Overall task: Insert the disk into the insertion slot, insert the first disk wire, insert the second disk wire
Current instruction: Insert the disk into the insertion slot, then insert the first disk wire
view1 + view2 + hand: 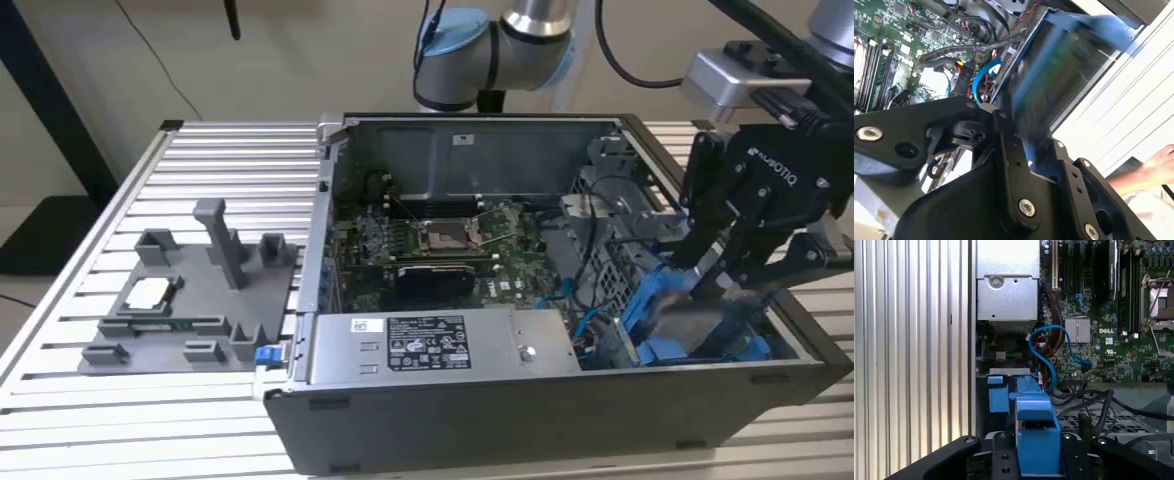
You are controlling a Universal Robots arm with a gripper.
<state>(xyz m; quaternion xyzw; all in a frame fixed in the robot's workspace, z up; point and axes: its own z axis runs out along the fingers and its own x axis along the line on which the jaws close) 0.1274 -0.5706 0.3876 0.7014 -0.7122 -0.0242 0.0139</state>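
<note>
The disk (1036,432), clipped in its bright blue frame (651,310), sits between my fingers (1002,455), and my hand (727,295) is pinching it by the frame's two sides. I hold it low inside the open computer case (534,420), in the corner bay at the exterior view's right. It looks smeared there, and I cannot tell whether it is seated in the slot. Just beyond my fingertips a blue cable (1046,355) loops up among darker wires, close to the frame but apart from it. Farther past it stands the grey power-supply box (1006,290) against the case wall. The green motherboard (1114,315) spreads across the case floor to one side of my hand. The case rests on the ribbed metal bench (200,140). Well apart from my hand, on the far side of the case at the exterior view's left, a grey fixture tray (187,300) lies on the bench with small parts in it. In the second wrist view a person's hand (1156,167) shows outside the case, on the side away from the motherboard.
</note>
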